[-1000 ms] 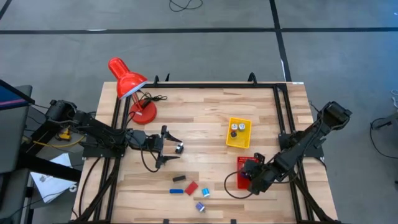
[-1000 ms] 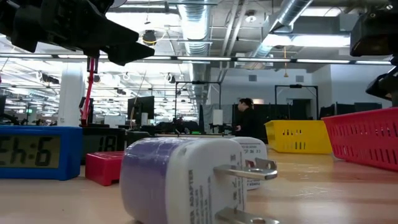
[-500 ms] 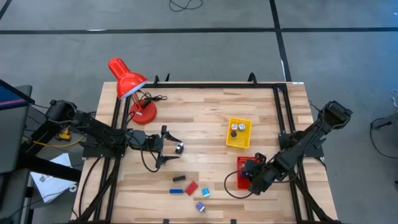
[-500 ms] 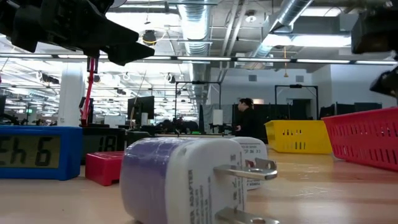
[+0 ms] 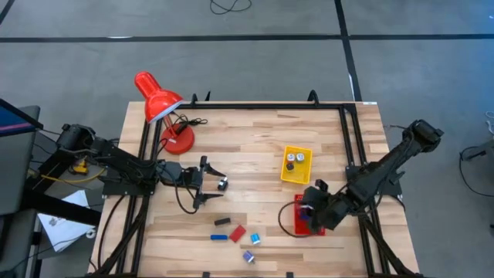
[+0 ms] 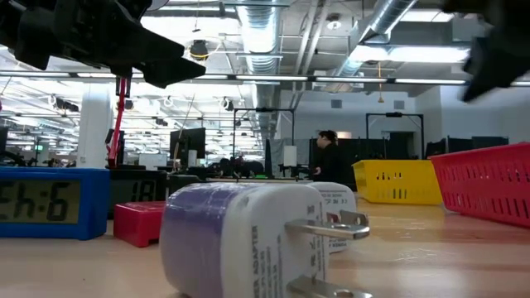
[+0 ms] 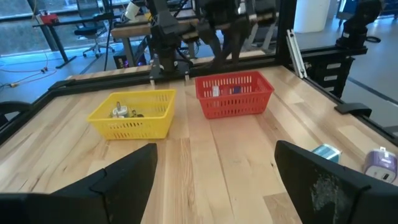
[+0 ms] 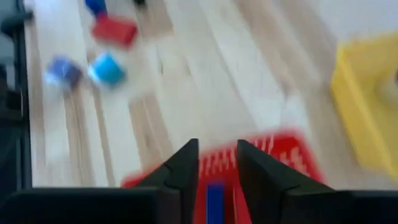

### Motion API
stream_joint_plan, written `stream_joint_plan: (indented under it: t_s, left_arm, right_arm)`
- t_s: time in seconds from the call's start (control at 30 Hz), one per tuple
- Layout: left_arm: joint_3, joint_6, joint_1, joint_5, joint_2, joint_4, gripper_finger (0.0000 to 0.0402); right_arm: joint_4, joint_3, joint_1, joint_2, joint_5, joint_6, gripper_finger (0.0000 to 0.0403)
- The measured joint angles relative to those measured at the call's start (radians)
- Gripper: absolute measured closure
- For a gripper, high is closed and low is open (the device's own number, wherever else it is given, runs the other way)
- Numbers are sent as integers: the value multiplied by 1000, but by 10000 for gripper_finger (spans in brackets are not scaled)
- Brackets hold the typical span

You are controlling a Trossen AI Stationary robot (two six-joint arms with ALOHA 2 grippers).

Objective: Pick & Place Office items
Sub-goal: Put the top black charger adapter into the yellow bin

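Red and blue office items (image 5: 236, 234) lie lower centre on the worktop (image 5: 255, 147); the left pincer (image 5: 207, 184), fingers apart, hovers just above-left, nearer than the right pincer (image 5: 306, 210), slightly parted above the red basket (image 5: 299, 225).

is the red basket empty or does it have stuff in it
Not empty: the left wrist view shows small white and blue pieces inside the red basket.

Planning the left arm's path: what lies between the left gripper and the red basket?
Bare wood only, in the left wrist view, from the left gripper to the red basket.
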Motion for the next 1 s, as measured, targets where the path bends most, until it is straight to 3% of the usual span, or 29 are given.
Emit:
stream_joint_plan:
  t_s: [0.2, 0.4, 0.53, 0.63, 0.73, 1.0]
  left_arm:
    - [0, 0, 0, -1, 0, -64, 55]
    - [4, -65, 0, -43, -8, -219, 35]
    - [50, -141, 5, -158, -9, -419, 32]
    - [109, -316, 24, -213, -10, -532, 32]
    - [139, -437, 38, -230, -11, -560, 32]
    - [143, -478, 36, -233, 40, -568, 32]
  right_arm:
    - [201, 1, -129, 33, 64, -184, 221]
    - [311, 1, -250, 67, 68, -243, 153]
    - [349, 1, -309, 105, 58, -303, 143]
    - [382, 1, -347, 137, 49, -315, 143]
    - [412, 1, -375, 165, 48, -316, 143]
    - [426, 1, -411, 165, -58, -319, 143]
